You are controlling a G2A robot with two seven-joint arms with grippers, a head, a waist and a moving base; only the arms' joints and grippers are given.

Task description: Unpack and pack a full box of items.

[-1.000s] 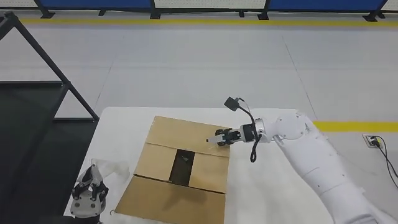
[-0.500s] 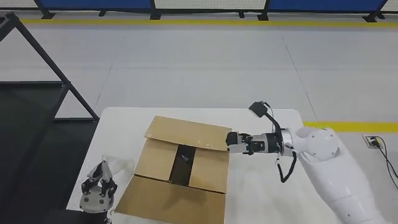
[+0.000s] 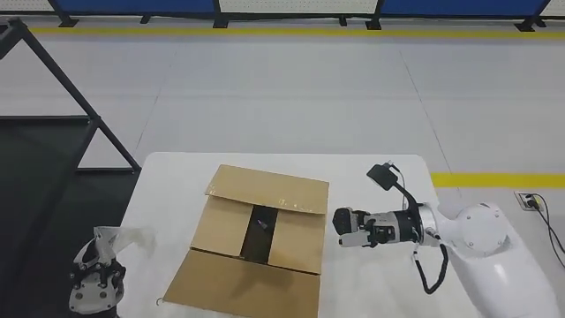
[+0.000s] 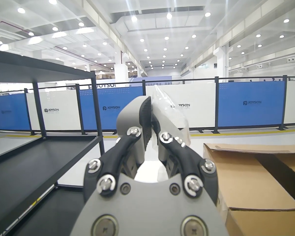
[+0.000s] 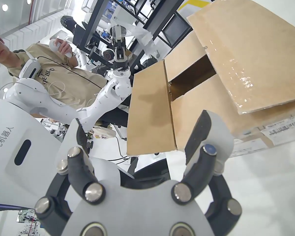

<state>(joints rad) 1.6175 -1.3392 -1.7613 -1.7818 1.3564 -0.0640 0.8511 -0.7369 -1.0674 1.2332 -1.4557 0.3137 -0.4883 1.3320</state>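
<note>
My left claw point(image 4: 151, 110) is clamped on a clear plastic bag point(image 4: 170, 114). The film is pinched between both pads and sticks up past the fingertips. In the top view that claw sits at the left edge of the white surface point(image 3: 380, 278), next to the black shelf rack point(image 4: 41, 148) and off the box's left side, not touching it. The cardboard box point(image 3: 260, 247) stands in the middle of the surface with its top flaps partly folded in and a dark slot between them. The far flap carries clear tape and tilts up, and the near flap hangs out toward the robot. I can't tell what lies inside the slot. My right claw point(image 3: 346, 228) hovers just beside the box's right side, fingers spread apart with nothing between them, facing the wall that bears a label point(image 5: 282, 126)
</note>
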